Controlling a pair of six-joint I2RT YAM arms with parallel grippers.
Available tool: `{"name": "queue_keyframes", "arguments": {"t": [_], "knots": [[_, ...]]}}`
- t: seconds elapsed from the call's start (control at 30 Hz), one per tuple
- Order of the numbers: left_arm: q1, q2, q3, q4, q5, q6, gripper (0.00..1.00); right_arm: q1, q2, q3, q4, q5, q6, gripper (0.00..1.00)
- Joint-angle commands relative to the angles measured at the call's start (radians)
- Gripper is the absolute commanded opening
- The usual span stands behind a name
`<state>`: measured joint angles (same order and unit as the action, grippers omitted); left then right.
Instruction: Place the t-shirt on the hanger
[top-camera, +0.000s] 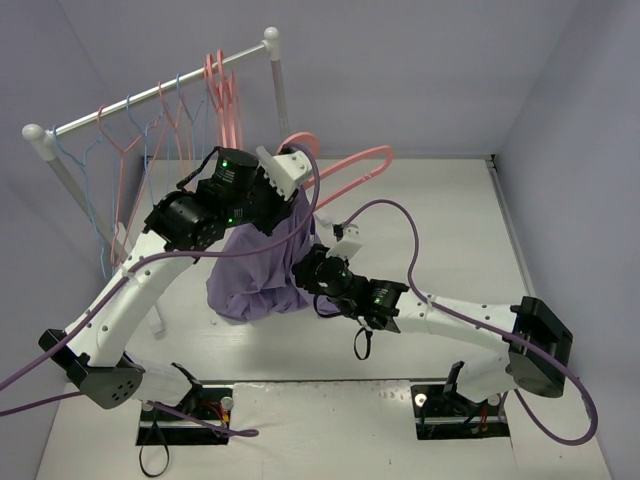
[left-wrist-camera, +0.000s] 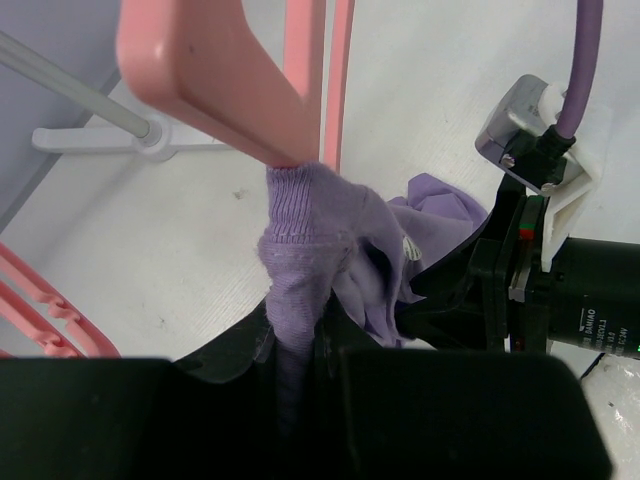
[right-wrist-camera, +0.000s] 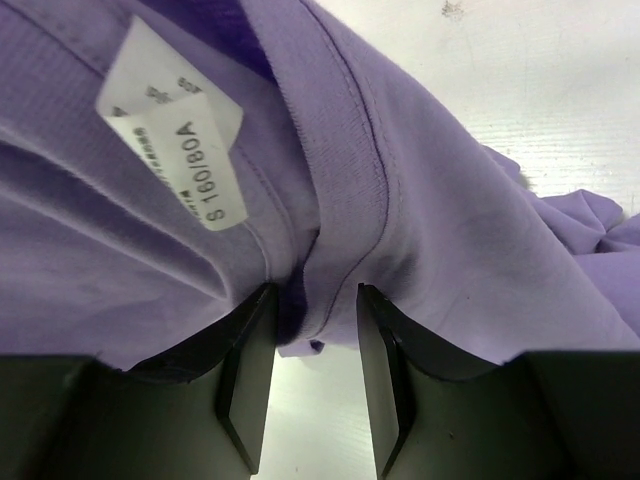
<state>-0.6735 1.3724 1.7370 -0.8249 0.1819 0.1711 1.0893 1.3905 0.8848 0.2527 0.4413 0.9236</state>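
— What can you read?
— The label (right-wrist-camera: 175, 140) in the t-shirt (right-wrist-camera: 450, 230) says "S 160/80A". The smaller print above it blurs (the lettering on the black motor says "DAMIAO").
— Your hands?
— My left gripper (left-wrist-camera: 300, 385) clamps the ribbed collar, and the hanger (left-wrist-camera: 215, 75) touches it from above. My right gripper (right-wrist-camera: 315, 370) straddles the collar seam; whether it bites, I cannot tell.

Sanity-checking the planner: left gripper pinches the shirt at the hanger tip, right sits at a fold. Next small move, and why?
Probably close the right gripper. Its fingers straddle a seamed fold of the shirt with a gap showing, so it grips nothing yet. The left gripper pinches cloth just below the hanger end; a second grip seems needed to stretch the opening over it.
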Motion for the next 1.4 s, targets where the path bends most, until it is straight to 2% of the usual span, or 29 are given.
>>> {"name": "queue_keyframes", "arguments": {"t": [0.0, 0.13, 0.23, 0.33, 0.4, 0.43, 0.57, 0.73, 0.9, 1.1, 1.37], "knots": [[-0.009, -0.043, 0.030, 0.092, 0.002, -0.008, 0.00, 0.009, 0.007, 0.019, 0.066, 0.038, 0.041, 0.34], [-0.012, -0.049, 0.030, 0.091, 0.001, -0.010, 0.00, 0.009, 0.017, 0.014, 0.066, 0.043, 0.050, 0.33], [-0.014, -0.055, 0.025, 0.089, -0.001, -0.008, 0.00, 0.009, 0.023, 0.016, 0.066, 0.039, 0.050, 0.27], [-0.014, -0.070, 0.015, 0.090, -0.011, -0.006, 0.00, 0.008, 0.015, 0.010, 0.066, 0.038, 0.033, 0.14], [-0.014, -0.083, 0.003, 0.089, -0.019, 0.001, 0.00, 0.001, -0.009, -0.006, 0.066, 0.050, 0.025, 0.01], [-0.014, -0.092, -0.002, 0.089, -0.026, 0.003, 0.00, -0.001, -0.022, -0.021, 0.066, 0.055, 0.021, 0.00], [-0.010, -0.135, -0.035, 0.086, -0.048, 0.025, 0.00, -0.037, -0.114, -0.071, 0.035, 0.048, 0.001, 0.00], [0.003, -0.207, -0.097, 0.085, -0.006, 0.068, 0.00, -0.120, -0.249, -0.060, -0.106, 0.008, -0.109, 0.00], [0.013, -0.289, -0.175, 0.081, 0.077, 0.144, 0.00, -0.283, -0.333, -0.042, -0.180, -0.117, -0.230, 0.00], [0.016, -0.349, -0.215, 0.014, 0.124, 0.223, 0.00, -0.426, -0.342, 0.018, -0.248, -0.232, -0.393, 0.00], [0.017, -0.364, -0.281, -0.047, 0.148, 0.248, 0.00, -0.512, -0.323, 0.143, -0.334, -0.295, -0.563, 0.00]]}}
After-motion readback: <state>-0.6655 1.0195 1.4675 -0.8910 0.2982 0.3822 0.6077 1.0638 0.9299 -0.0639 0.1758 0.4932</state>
